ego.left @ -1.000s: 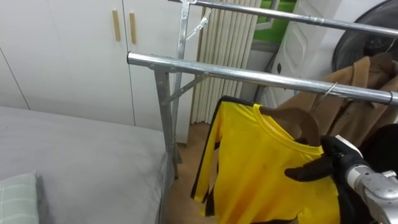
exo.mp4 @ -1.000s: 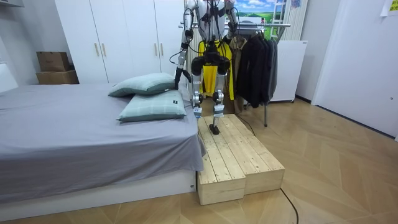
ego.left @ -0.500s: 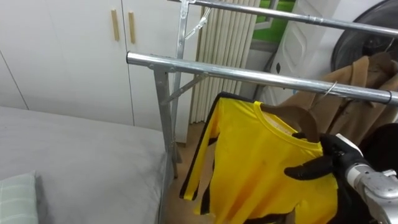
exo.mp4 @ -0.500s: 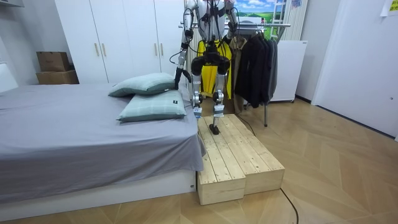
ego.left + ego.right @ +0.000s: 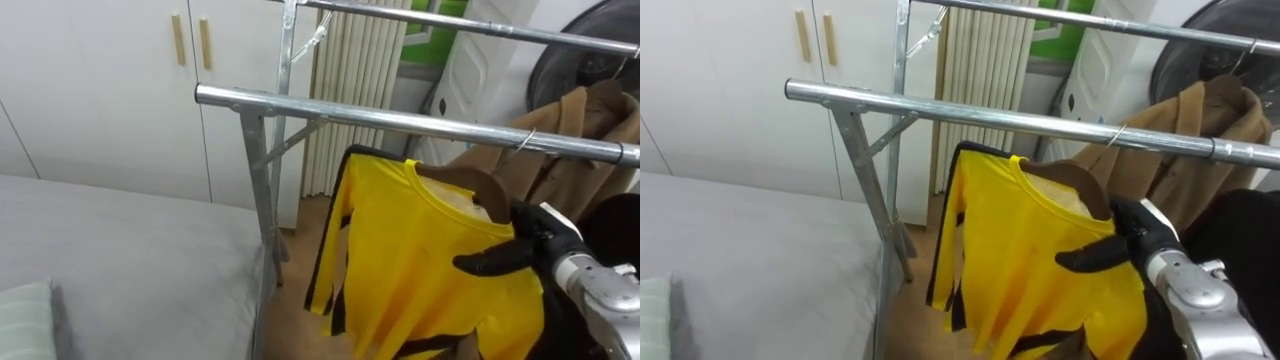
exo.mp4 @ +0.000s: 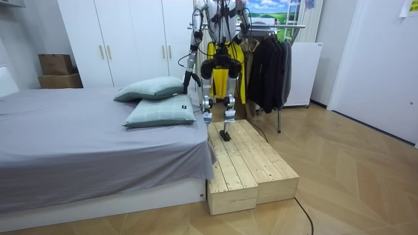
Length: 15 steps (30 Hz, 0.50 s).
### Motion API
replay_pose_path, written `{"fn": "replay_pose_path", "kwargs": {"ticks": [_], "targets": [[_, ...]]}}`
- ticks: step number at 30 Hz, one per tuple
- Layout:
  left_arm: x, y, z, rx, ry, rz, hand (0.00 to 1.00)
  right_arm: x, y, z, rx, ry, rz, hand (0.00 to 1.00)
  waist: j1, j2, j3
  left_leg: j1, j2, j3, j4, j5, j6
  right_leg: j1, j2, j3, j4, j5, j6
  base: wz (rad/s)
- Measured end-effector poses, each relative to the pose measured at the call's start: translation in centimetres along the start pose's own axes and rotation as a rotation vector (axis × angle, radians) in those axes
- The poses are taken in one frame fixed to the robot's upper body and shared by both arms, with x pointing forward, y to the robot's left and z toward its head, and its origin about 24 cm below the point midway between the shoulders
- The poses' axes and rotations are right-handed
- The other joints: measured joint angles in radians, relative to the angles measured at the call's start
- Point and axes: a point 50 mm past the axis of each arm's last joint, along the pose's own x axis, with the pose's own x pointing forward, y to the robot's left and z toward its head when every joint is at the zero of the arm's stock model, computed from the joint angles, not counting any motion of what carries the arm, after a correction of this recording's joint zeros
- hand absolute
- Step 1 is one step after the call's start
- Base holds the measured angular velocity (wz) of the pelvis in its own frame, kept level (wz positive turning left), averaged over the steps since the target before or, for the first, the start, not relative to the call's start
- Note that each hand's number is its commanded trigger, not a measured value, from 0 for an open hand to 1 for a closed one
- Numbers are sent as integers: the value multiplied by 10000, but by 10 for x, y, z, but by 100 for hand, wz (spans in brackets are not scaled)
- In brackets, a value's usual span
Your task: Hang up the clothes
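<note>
Left eye view: my right hand [image 5: 535, 245] is up by the silver metal clothes rail [image 5: 400, 120], black fingers [image 5: 490, 263] open at the far shoulder end of a brown wooden hanger [image 5: 468, 185], thumb side pointing back toward the shirt. On that hanger hangs the yellow long-sleeved shirt w/ black trim [image 5: 420, 260], just under the rail, between the rack's upright and a tan coat [image 5: 570, 150] already hung further along. I can't tell if the hanger's hook is over the rail yet; it's hidden behind the collar area. Room view: I'm standing on a pale wooden plank platform [image 6: 245, 163] at the foot of the grey bed [image 6: 78, 143], facing the rack; left hand [image 6: 189, 78] hangs low by my side, too small there to tell how it's set. Risks, as I judge them: if I pull away w/o the hook seated, hanger + shirt drop to the floor. My open hand is at one end only, so the hanger may tip and the shirt slide off the free shoulder. Also the platform edge is close, i.e. a reach too far could unsettle my footing.
</note>
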Motion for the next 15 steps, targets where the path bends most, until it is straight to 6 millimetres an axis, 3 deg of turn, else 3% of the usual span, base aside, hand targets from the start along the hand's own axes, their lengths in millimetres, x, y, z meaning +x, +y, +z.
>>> {"fn": "replay_pose_path", "kwargs": {"ticks": [6, 11, 15], "targets": [[0, 0, -1, -55, 54, 4, 0, 0, 6, 28, 282, -1259, 275, 0, -52, 8, -5, 25, 5, 2, -1, -1, -1, 4, 3, 4, 20, 0, -1, 0], [0, 1, -4, -91, 144, -26, 0, -5, 12, 63, 777, -2773, 683, 0, -230, -1, -22, -30, 5, 17, -1, -1, -2, -66, 31, 101, 38, 4, -2, -1], [-1, 1, -6, -114, 170, 0, 0, -11, 16, 64, 762, -2991, 854, 0, -239, -5, -49, -85, 3, 80, 3, -3, -3, -155, 30, 101, 96, 14, -7, -5]]}}
